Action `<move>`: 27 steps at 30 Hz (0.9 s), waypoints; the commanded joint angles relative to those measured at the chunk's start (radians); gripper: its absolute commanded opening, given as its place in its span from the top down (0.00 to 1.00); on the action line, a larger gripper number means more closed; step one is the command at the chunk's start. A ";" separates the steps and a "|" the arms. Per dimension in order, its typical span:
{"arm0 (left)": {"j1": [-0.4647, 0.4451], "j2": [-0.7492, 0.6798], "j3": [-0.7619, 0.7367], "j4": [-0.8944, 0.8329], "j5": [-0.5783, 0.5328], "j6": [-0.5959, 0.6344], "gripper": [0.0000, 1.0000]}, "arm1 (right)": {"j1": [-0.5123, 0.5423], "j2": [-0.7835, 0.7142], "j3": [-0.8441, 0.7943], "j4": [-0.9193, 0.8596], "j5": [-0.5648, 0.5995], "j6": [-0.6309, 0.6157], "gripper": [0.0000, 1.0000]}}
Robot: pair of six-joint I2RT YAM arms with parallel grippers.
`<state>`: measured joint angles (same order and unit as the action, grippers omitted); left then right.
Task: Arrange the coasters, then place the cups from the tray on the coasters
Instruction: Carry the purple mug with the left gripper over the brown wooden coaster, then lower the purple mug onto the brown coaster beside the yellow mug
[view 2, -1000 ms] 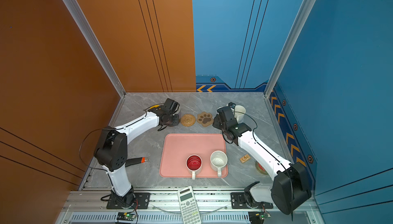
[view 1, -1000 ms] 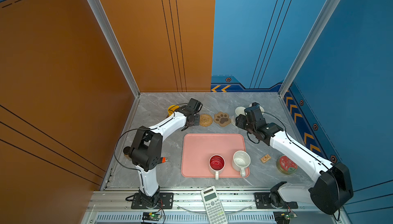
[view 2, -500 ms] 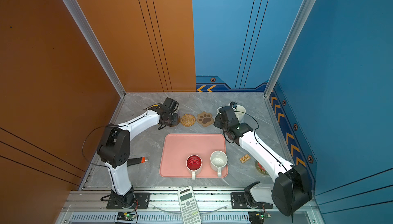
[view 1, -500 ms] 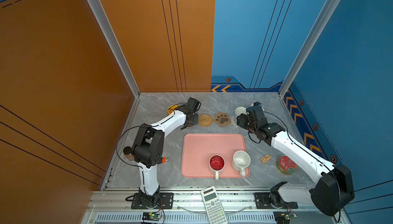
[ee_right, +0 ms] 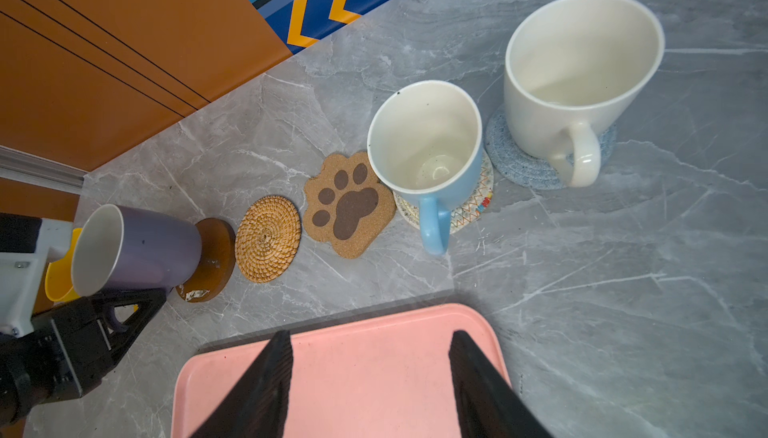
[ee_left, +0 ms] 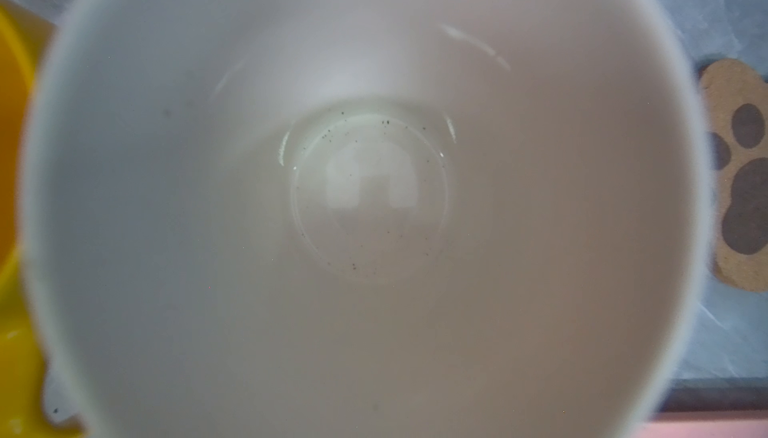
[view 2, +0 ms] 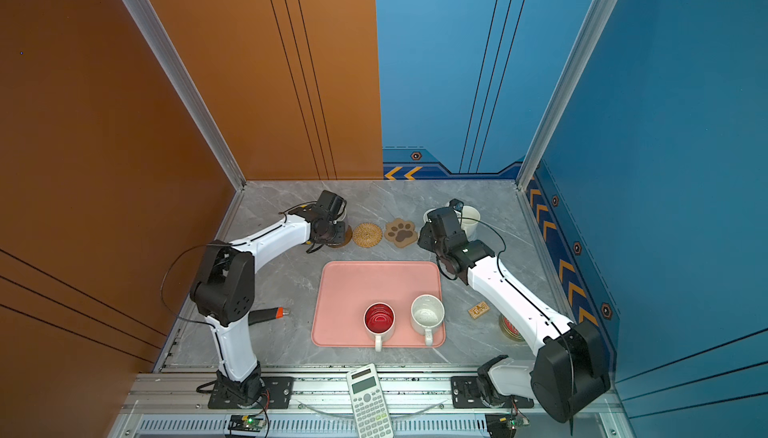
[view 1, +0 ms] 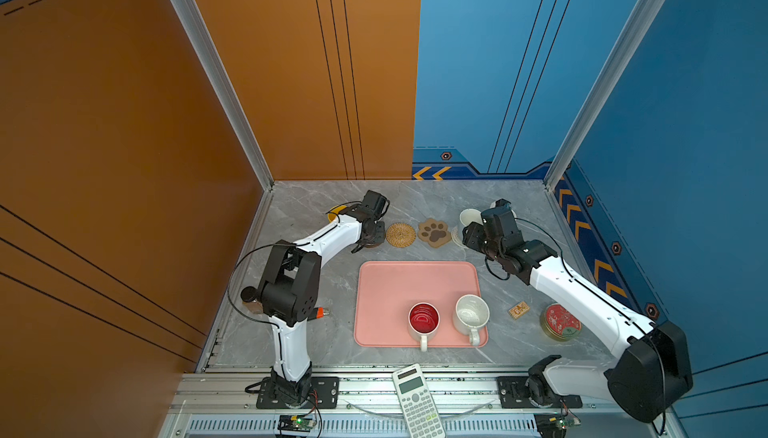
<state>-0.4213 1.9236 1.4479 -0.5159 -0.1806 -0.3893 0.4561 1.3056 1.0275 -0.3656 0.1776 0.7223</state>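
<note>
Pink tray [view 1: 399, 290] with two empty cups [view 1: 424, 318]; left tool [view 1: 371, 237] tight on lilac cup [ee_right: 153, 244], right tool [ee_right: 370, 338] spread.

Pink rectangular tray [view 1: 399, 286], low-rimmed, flat on table. Near its front edge, upright, handles frontward: white mug with red inside [view 1: 423, 318], speckled white mug [view 1: 471, 312]. Row behind tray:
- dark brown disc coaster [ee_right: 216, 249] under lilac mug [ee_right: 145, 244]
- tan woven disc [ee_right: 268, 238], bare
- brown paw-shaped cork mat [ee_right: 349, 203], bare
- white woven round [ee_right: 478, 201] under light-blue mug [ee_right: 428, 145]
- pale-blue woven round [ee_right: 505, 161] under plain white mug [ee_right: 577, 66]

Yellow mug [ee_right: 58, 286] beyond lilac mug, mostly hidden.
</note>
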 commanded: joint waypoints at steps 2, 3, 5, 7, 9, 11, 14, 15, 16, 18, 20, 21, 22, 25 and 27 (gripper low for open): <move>0.005 0.003 0.000 0.024 0.009 -0.013 1.00 | -0.008 -0.020 0.000 -0.013 -0.015 -0.010 0.41; 0.005 0.002 -0.003 0.025 0.007 -0.017 1.00 | -0.008 -0.020 -0.001 -0.013 -0.014 -0.010 0.41; 0.005 0.002 -0.010 0.024 0.002 -0.016 1.00 | -0.008 -0.020 -0.001 -0.013 -0.015 -0.010 0.41; 0.005 -0.001 -0.014 0.024 -0.002 -0.019 1.00 | -0.008 -0.019 -0.001 -0.013 -0.014 -0.010 0.41; 0.005 -0.006 -0.019 0.024 0.001 -0.019 1.00 | -0.008 -0.018 -0.001 -0.013 -0.015 -0.010 0.41; 0.004 -0.009 -0.024 0.024 -0.002 -0.020 1.00 | -0.009 -0.016 0.000 -0.013 -0.015 -0.010 0.41; 0.005 -0.011 -0.029 0.024 -0.007 -0.023 1.00 | -0.010 -0.013 0.000 -0.013 -0.017 -0.011 0.41; 0.006 -0.011 -0.030 0.024 -0.007 -0.023 1.00 | -0.010 -0.014 0.001 -0.013 -0.018 -0.011 0.41; 0.006 -0.011 -0.033 0.024 -0.009 -0.026 1.00 | -0.010 -0.013 0.000 -0.014 -0.017 -0.012 0.41; 0.006 -0.008 -0.034 0.024 -0.009 -0.026 1.00 | -0.011 -0.013 0.001 -0.013 -0.018 -0.011 0.41; 0.007 -0.002 -0.032 0.024 -0.008 -0.028 1.00 | -0.012 -0.015 0.001 -0.014 -0.018 -0.012 0.41; 0.006 0.001 -0.032 0.024 -0.006 -0.029 1.00 | -0.013 -0.014 0.002 -0.013 -0.019 -0.012 0.41; 0.007 0.003 -0.031 0.024 -0.005 -0.029 1.00 | -0.013 -0.014 0.000 -0.013 -0.019 -0.012 0.41; 0.008 0.005 -0.031 0.024 -0.001 -0.035 1.00 | -0.013 -0.019 -0.002 -0.013 -0.017 -0.012 0.41; 0.009 0.006 -0.030 0.024 -0.004 -0.042 1.00 | -0.013 -0.020 -0.003 -0.013 -0.017 -0.013 0.41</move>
<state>-0.4191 1.9324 1.4139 -0.5194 -0.1772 -0.4145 0.4503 1.3056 1.0275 -0.3656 0.1745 0.7223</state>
